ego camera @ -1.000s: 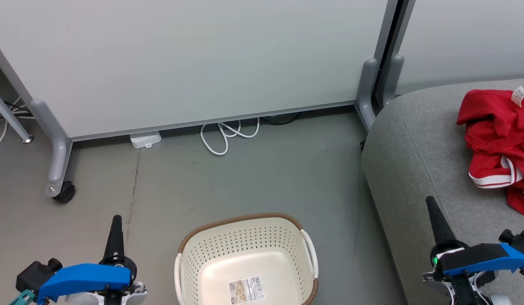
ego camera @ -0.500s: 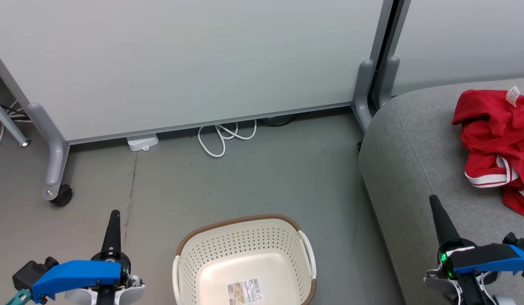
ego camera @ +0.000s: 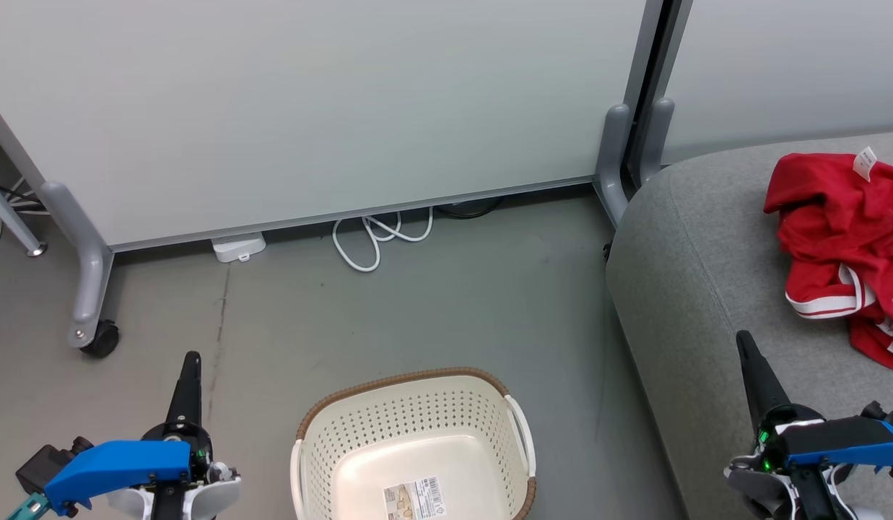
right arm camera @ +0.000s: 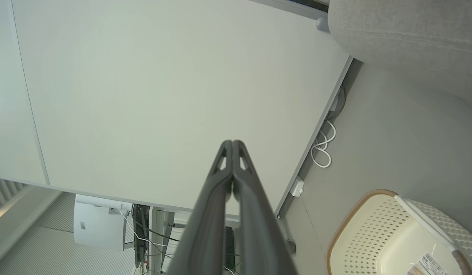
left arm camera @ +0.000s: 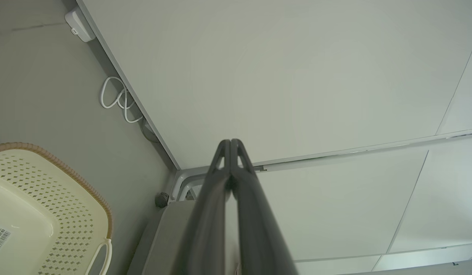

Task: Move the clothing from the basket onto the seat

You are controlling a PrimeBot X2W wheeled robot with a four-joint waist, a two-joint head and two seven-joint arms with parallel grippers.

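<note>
Behind the basket (ego camera: 410,376), white cable (ego camera: 375,233) by partition (ego camera: 309,108), clothing (ego camera: 836,209) on seat (ego camera: 706,274), left gripper (ego camera: 190,372) and right gripper (ego camera: 748,355) clenched

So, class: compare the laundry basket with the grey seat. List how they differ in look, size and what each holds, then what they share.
Look: the basket is cream perforated plastic with a brown rim; the seat is grey fabric.
Size: the seat is far larger than the basket.
Contents: the basket's visible floor shows a barcode sticker and no garments; the seat bears the red clothing.
Shared: rounded corners.
</note>
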